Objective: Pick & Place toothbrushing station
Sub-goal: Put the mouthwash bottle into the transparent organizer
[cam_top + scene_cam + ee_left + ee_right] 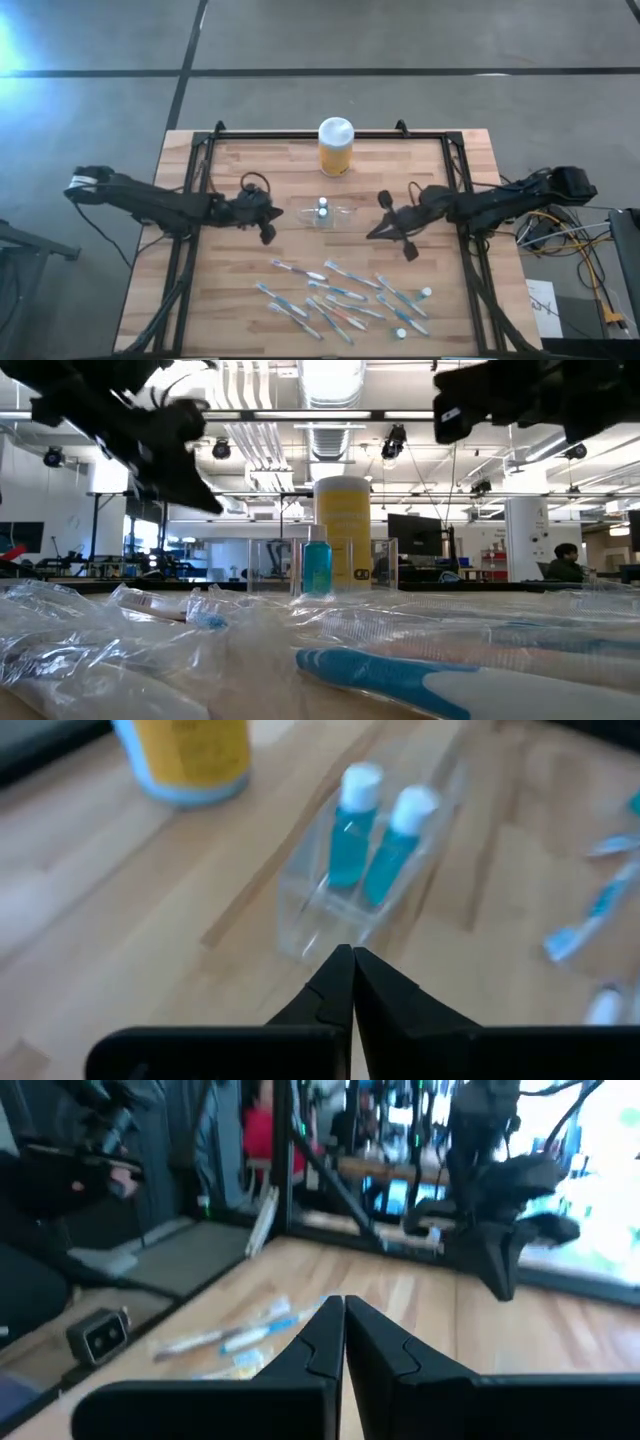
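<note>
- Nearest the low camera lie wrapped toothbrushes (pixel 430 680), strewn on the counter (pixel 200 290) on the near side of the toothbrushing station (pixel 326 214), probably awaiting sorting.
- Left of the station, the left gripper (pixel 268 224) hovers with jaws closed and empty, aimed at it.
- The station sits mid-counter, in front of the yellow jar (pixel 335 147); the left wrist view shows two white-capped blue tubes (pixel 378 845) inside.
- Right of the station, the right gripper (pixel 392 232) hovers with jaws pressed together, holding nothing.

Overhead, table-level and two wrist views
</note>
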`<state>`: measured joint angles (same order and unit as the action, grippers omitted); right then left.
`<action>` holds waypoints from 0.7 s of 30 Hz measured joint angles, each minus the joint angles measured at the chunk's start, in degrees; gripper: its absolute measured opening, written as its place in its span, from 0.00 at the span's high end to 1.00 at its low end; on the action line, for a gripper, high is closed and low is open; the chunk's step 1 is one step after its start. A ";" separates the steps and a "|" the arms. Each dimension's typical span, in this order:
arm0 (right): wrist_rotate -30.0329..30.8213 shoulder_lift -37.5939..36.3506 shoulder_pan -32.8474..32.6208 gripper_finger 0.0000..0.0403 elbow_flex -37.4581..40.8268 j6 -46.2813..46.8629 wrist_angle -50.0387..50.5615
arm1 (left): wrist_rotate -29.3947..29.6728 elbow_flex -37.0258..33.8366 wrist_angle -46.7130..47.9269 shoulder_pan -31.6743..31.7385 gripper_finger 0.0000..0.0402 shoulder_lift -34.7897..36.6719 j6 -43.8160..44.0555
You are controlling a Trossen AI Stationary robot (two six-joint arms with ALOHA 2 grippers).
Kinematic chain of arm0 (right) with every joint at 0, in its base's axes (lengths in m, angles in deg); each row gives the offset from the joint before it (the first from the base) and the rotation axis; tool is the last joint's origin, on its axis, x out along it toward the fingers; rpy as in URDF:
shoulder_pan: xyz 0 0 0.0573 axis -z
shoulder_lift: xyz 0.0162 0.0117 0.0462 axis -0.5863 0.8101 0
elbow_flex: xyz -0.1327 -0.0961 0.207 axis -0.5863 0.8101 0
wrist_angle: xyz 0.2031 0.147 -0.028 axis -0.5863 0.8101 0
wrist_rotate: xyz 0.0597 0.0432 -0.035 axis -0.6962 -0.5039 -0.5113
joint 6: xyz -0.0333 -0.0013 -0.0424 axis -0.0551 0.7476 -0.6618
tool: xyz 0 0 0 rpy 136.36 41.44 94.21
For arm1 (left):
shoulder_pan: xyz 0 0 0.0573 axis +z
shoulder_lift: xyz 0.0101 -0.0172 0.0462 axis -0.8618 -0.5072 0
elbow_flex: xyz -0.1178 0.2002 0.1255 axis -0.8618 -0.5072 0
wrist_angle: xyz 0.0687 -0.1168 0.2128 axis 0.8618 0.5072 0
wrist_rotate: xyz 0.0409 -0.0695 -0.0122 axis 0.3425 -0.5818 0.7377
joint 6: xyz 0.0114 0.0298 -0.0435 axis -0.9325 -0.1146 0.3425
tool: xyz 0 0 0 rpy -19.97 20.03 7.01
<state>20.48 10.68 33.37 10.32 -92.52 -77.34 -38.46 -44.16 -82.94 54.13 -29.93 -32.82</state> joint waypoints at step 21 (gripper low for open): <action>4.23 -11.26 0.81 0.98 11.92 3.84 -14.20 | -13.26 -0.13 -4.98 -1.42 0.98 12.26 -17.16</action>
<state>24.71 -0.58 34.18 22.25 -88.67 -91.54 -51.72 -44.29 -87.92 52.71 -17.67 -49.98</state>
